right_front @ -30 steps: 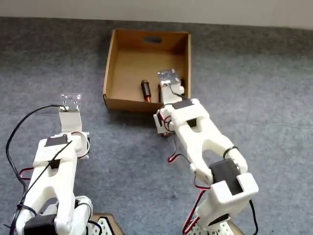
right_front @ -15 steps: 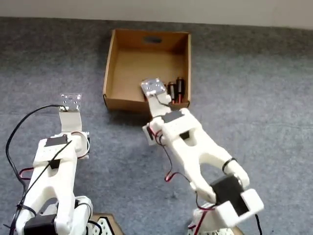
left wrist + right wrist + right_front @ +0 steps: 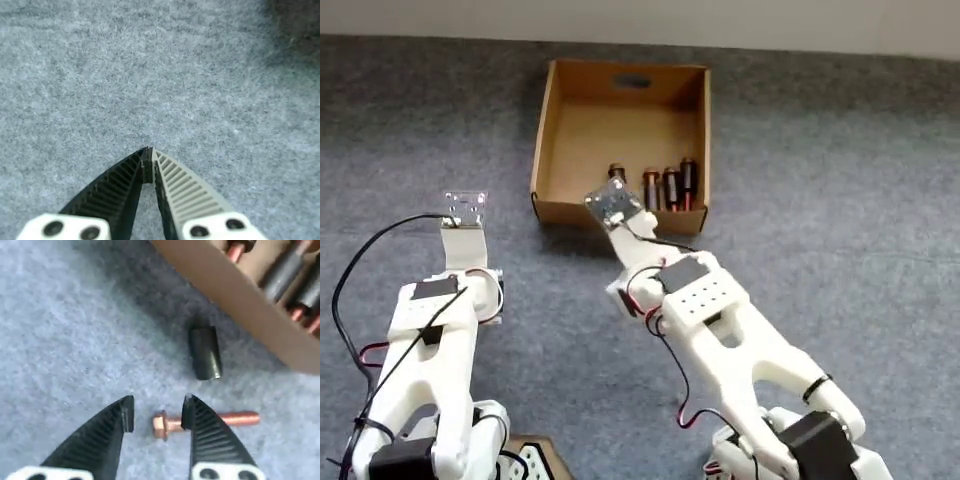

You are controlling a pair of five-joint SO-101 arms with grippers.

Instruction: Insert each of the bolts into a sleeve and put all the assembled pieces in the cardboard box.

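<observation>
While four assembled pieces (image 3: 658,187) are lying side by side along the near wall of the cardboard box (image 3: 548,120), which is sitting toward the far edge of the bench (image 3: 840,200), we are hovering our right gripper (image 3: 158,402) just outside that wall. Its jaws are spread and carrying nothing, one on either side of the head of a loose copper bolt (image 3: 227,418) lying flat on the bench. We are judging that the jaws are standing open there so the sleeve can be picked up next. The dark sleeve (image 3: 205,352) is lying just beside it, between the bolt and the box wall, near enough for the two to be joined without a long carry. Our left gripper (image 3: 148,152) is waiting clenched and empty over bare bench toward the left edge, well apart from the box, probably keeping clear until it is needed. Compared with a second ago, our right arm is swinging back out of the box: its gripper was then over the box's near right corner, and it is now outside the near wall, further left, while the left arm is staying put.
</observation>
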